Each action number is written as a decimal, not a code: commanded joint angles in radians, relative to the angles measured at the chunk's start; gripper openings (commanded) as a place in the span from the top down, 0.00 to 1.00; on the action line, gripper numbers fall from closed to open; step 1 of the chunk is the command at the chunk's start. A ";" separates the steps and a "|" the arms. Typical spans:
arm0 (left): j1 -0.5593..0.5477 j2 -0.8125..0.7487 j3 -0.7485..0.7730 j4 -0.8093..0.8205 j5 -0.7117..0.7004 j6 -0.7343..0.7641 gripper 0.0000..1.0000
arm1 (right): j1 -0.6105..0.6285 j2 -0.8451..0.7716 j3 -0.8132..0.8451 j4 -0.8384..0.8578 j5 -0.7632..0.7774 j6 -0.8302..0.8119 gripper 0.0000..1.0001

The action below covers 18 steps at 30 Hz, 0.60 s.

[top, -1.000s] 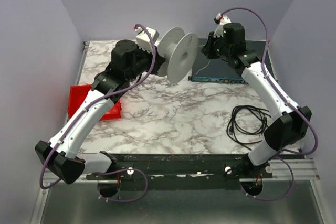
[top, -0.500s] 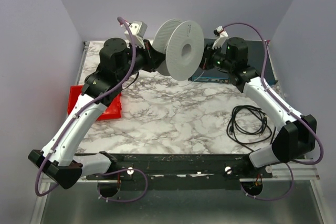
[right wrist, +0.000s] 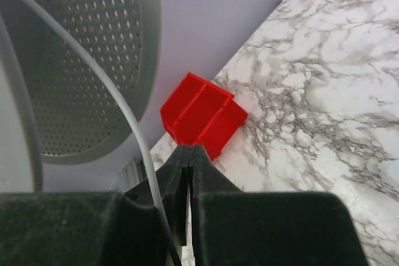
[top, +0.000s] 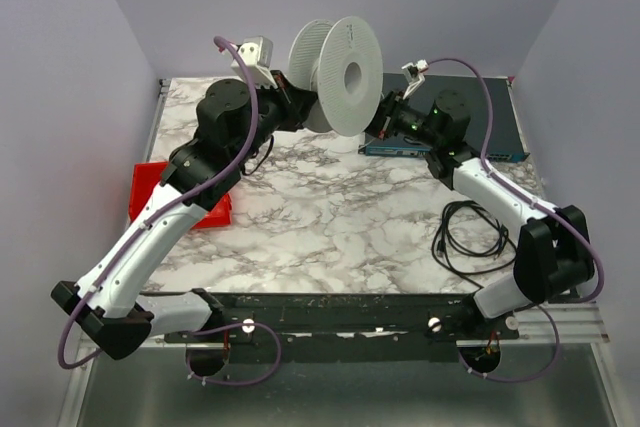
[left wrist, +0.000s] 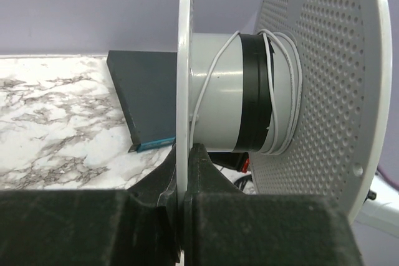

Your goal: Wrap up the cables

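A grey perforated spool (top: pixel 335 77) is held in the air over the back of the table. My left gripper (top: pixel 292 107) is shut on the edge of its left flange (left wrist: pixel 184 60), with the jaws tight on both sides. The hub carries a black band (left wrist: pixel 252 98) and a few loose turns of white cable (left wrist: pixel 215 70). My right gripper (top: pixel 385 119) sits just right of the spool, jaws shut. The white cable (right wrist: pixel 118 101) runs from the spool down across its left finger into the jaws.
A loose coil of black cable (top: pixel 470 237) lies on the marble table at the right. A red bin (top: pixel 160 197) stands at the left edge and shows in the right wrist view (right wrist: pixel 202 116). A dark box with a blue edge (top: pixel 470 137) lies at the back right.
The left arm has raised the spool and turned its flange more towards the camera. The right gripper has moved left, closer under the spool.
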 commanded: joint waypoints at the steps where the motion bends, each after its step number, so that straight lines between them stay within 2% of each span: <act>1: -0.060 -0.006 0.065 0.132 -0.190 0.021 1.00 | -0.001 0.028 -0.048 0.221 -0.083 0.154 0.90; 6: -0.093 0.018 0.091 0.140 -0.289 0.027 1.00 | 0.022 0.023 -0.081 0.237 -0.068 0.164 0.88; 18: -0.115 0.063 0.141 0.107 -0.402 0.031 1.00 | 0.072 0.007 -0.115 0.230 -0.020 0.166 0.87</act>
